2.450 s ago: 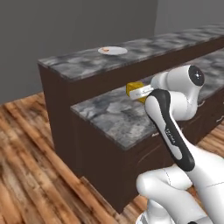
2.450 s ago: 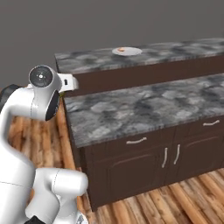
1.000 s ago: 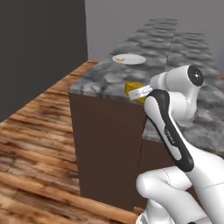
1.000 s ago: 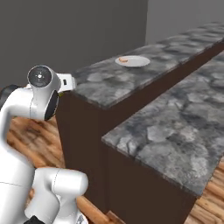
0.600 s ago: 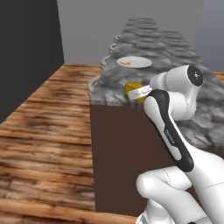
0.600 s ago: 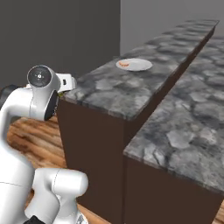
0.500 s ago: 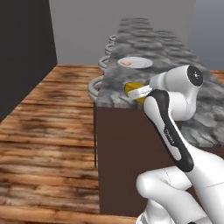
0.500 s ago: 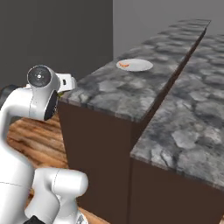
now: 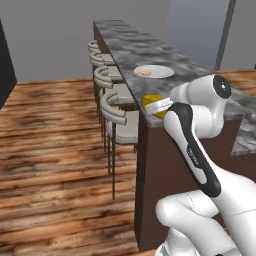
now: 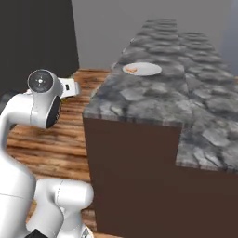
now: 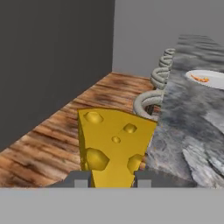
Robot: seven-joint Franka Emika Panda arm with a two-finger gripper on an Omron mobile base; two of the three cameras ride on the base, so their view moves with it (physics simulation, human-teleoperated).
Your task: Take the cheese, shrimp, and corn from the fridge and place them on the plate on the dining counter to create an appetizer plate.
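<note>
Between the pincer (image 11: 111, 178) tips sits the pinched cheese (image 11: 114, 146), a yellow holed wedge.

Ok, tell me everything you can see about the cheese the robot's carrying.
The cheese is a yellow-orange wedge dotted with round holes, like Swiss cheese. It stands upright between the gripper's two dark fingertips, which close on its lower sides, so it is held in the air and rests on nothing. In the left base view it shows as a yellow block at the end of the arm, beside the near edge of the marbled dining counter.

Shrimp (image 9: 144, 73) on plate (image 9: 159, 71), stools (image 9: 116, 107) alongside
</note>
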